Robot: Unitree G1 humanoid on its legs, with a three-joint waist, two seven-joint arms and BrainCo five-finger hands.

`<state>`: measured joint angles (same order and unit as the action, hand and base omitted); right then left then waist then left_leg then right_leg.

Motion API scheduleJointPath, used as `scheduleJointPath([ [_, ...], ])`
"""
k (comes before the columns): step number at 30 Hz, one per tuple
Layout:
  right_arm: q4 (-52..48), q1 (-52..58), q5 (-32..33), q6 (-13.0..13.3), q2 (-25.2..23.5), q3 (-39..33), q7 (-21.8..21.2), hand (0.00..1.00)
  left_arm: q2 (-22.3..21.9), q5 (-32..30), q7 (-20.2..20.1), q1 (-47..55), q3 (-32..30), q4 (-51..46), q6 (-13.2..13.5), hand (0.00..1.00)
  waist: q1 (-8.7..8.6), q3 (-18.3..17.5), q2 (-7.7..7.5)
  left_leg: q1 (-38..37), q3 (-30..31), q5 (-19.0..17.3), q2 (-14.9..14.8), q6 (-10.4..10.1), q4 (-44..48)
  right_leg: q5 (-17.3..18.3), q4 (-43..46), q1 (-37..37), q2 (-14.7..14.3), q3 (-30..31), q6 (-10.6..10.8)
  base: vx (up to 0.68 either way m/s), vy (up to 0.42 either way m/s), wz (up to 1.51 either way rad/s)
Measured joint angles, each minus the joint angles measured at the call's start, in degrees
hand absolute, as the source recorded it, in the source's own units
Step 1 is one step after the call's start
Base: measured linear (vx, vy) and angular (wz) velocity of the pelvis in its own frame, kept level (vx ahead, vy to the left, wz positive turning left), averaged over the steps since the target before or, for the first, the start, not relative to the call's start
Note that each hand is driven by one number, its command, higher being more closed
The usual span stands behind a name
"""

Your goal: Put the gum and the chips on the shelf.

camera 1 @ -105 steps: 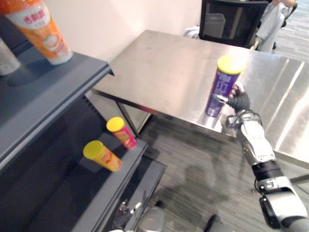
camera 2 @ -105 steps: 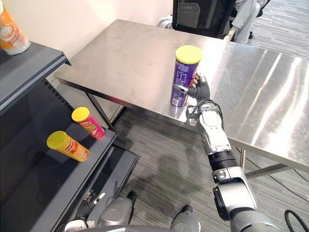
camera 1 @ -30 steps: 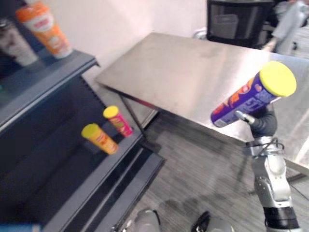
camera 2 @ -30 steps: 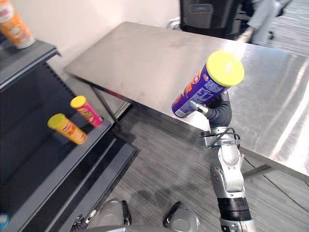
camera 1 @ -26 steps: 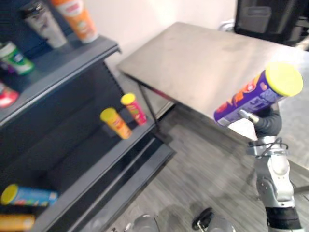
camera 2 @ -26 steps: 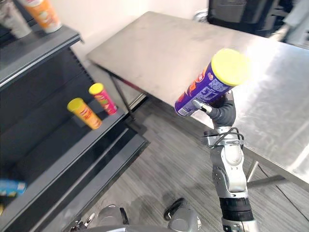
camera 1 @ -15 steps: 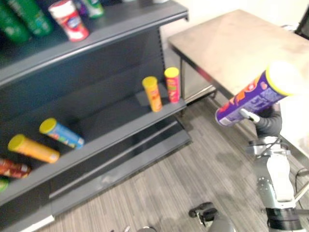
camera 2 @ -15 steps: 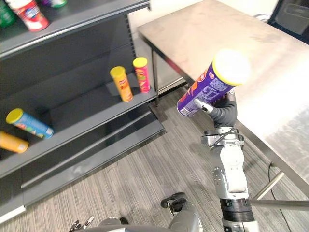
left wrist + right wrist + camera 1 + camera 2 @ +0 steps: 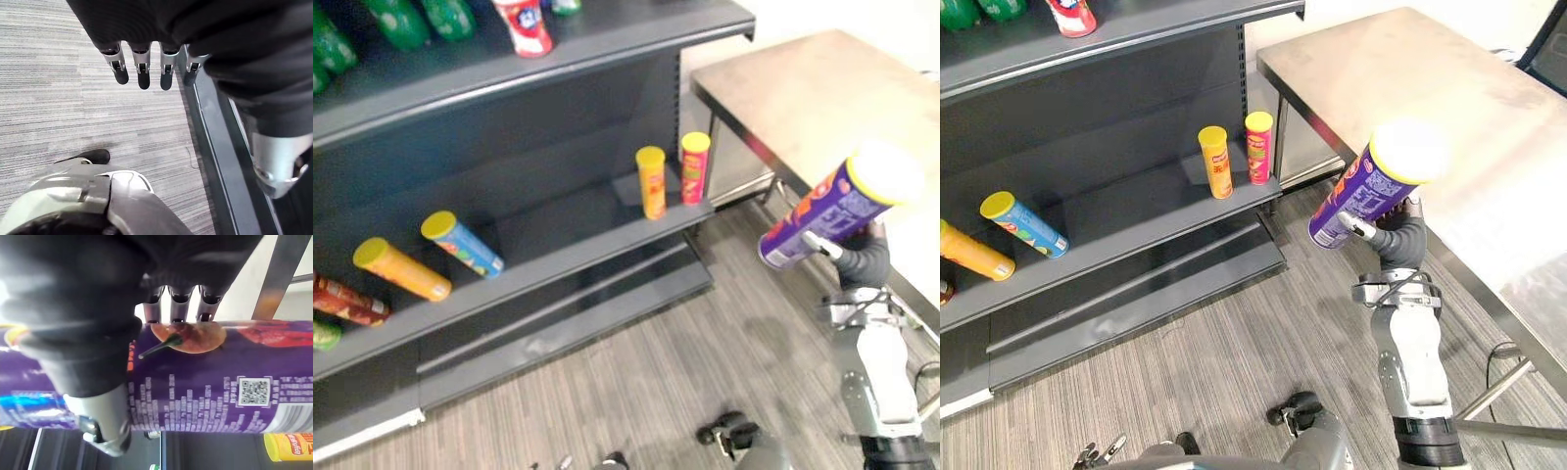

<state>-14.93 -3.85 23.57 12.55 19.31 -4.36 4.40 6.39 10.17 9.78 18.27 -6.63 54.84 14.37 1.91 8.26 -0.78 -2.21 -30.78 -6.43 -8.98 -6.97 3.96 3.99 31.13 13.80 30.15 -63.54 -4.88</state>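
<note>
My right hand (image 9: 1398,238) is shut on a purple chips can (image 9: 1369,189) with a yellow lid, held tilted in the air between the steel table (image 9: 1410,78) and the dark shelf unit (image 9: 1136,220). In the right wrist view the fingers (image 9: 181,296) and thumb wrap the purple can (image 9: 205,377). My left hand (image 9: 146,68) hangs low over the grey floor, fingers straight and holding nothing. No gum is visible.
Two upright cans, yellow (image 9: 1215,162) and red (image 9: 1258,147), stand at the right end of the middle shelf. A blue can (image 9: 1023,223) and an orange can (image 9: 974,252) stand further left. Bottles (image 9: 524,22) stand on the top shelf. Striped grey floor lies before the shelves.
The camera has swung from the table toward the shelf unit. The purple can, standing on the table 3.5 s ago, is lifted and tilted in my right hand.
</note>
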Motion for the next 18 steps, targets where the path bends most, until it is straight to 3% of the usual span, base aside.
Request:
scheduleJointPath([
  [18, 0.11, -5.95, -3.5, -0.09, -0.08, 1.01, -2.37, 1.0, -0.71, 0.9, -0.05, -1.07, -0.92, -1.29, 1.39, 0.0, 2.04, 6.5, -0.65, 2.17, 0.12, -5.84, -1.68, 0.46, 9.02, -0.06, 1.17, -0.9, 1.08, 4.0, 0.1, 0.0, -0.003, 0.03],
])
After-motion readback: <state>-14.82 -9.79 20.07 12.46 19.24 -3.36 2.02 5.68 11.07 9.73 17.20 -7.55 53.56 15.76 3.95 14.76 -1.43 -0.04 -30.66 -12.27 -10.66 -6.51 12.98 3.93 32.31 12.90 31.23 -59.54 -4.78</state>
